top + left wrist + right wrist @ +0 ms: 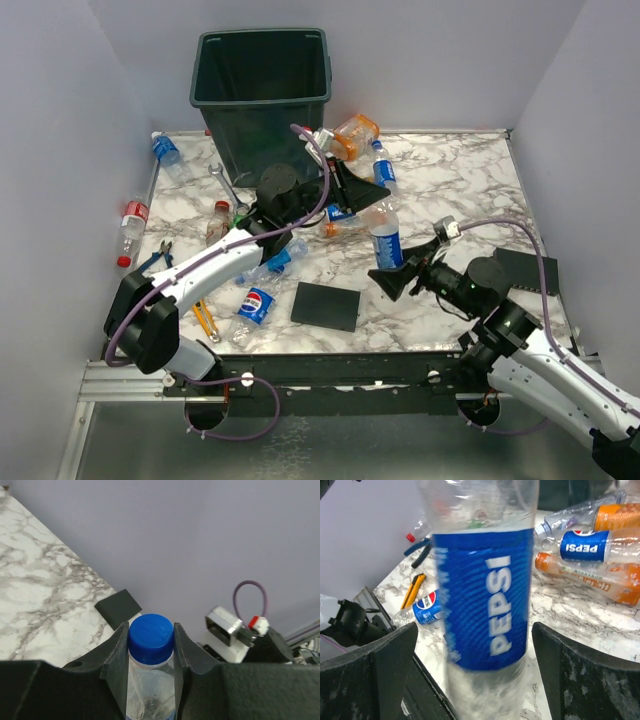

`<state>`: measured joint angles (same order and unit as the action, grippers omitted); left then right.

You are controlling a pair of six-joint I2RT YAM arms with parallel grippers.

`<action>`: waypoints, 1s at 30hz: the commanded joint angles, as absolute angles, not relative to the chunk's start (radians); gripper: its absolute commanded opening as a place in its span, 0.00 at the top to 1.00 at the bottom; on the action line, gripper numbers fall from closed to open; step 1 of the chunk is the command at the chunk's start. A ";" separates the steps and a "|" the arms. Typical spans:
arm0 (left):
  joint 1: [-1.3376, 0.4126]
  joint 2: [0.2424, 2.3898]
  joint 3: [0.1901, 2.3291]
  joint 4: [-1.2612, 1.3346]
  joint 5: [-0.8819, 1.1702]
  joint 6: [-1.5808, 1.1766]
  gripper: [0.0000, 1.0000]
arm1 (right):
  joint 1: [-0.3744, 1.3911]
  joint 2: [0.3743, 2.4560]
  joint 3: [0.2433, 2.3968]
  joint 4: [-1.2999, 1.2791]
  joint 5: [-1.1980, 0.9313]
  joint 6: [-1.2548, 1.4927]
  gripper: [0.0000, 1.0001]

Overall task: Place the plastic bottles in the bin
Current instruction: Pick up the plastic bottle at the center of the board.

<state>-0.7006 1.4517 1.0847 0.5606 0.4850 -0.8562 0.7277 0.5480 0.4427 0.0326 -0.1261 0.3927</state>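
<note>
I see left gripper (150, 630) pinching Pepsi bottle (480, 595) at neck by blue cap (150, 637), right gripper (474, 630) spread; I judge bottle light, crushable, neck stiffest hold

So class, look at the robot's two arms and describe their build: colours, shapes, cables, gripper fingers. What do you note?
The left arm and right arm both have white link shells between chunky black joints. A purple cable loops along each. The left gripper and right gripper have matte black, wedge-shaped fingers.
</note>
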 commanded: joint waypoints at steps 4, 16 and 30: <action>-0.618 1.368 1.323 0.347 0.144 -0.513 1.00 | 0.734 0.525 0.629 -0.156 -0.117 0.406 0.00; -0.379 1.484 1.677 0.499 -0.509 -0.021 1.00 | 0.734 0.442 0.564 -0.142 -0.051 0.488 0.00; -0.235 1.718 1.712 0.685 -0.596 0.129 1.00 | 0.735 0.400 0.471 -0.147 0.022 0.537 0.00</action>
